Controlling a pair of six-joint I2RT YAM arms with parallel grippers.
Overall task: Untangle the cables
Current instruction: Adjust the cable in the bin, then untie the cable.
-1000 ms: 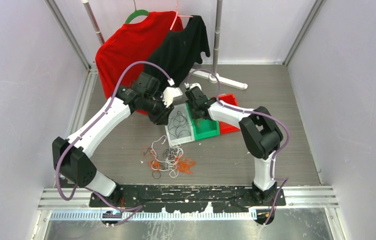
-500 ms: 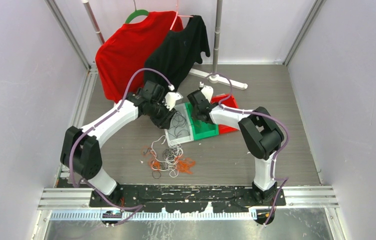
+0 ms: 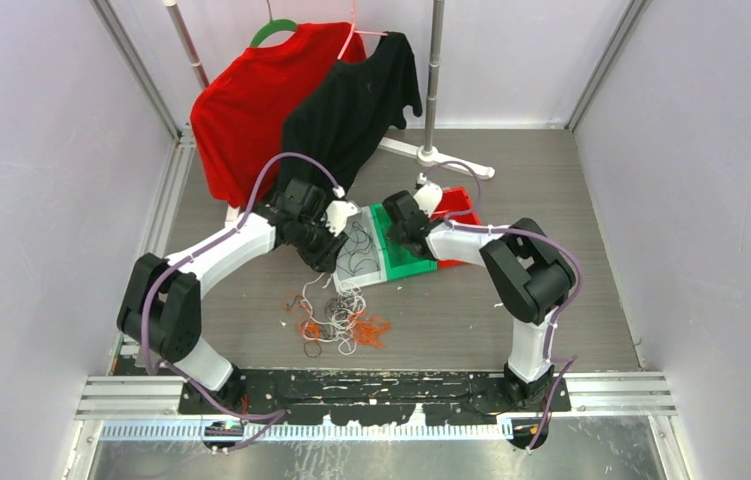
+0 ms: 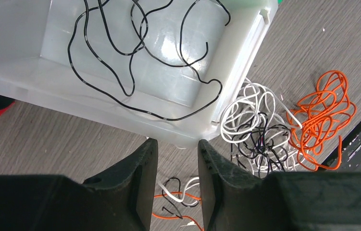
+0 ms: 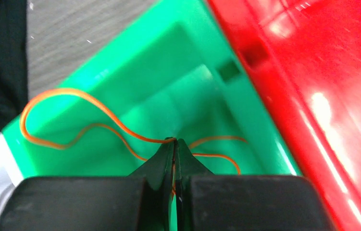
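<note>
A tangle of white, black and orange cables [image 3: 337, 320] lies on the table in front of the bins. The left wrist view shows its white-and-black knot [image 4: 257, 127] and an orange bunch [image 4: 325, 113]. Loose black cables [image 4: 135, 57] lie inside the clear bin [image 3: 361, 275]. My left gripper [image 4: 177, 144] hovers open by that bin's near edge, with nothing between its fingers. My right gripper [image 5: 174, 142] is shut on a thin orange cable [image 5: 72, 92] over the green bin [image 5: 135, 62].
A red bin [image 3: 463, 205] stands right of the green bin [image 3: 413, 264]. A red shirt [image 3: 251, 100] and a black shirt [image 3: 356, 100] hang from a rack at the back; its white foot [image 3: 446, 160] rests on the table.
My left gripper has come down beside the clear bin's near left edge and opened a little. My right gripper has turned in place over the green bin, still shut.
</note>
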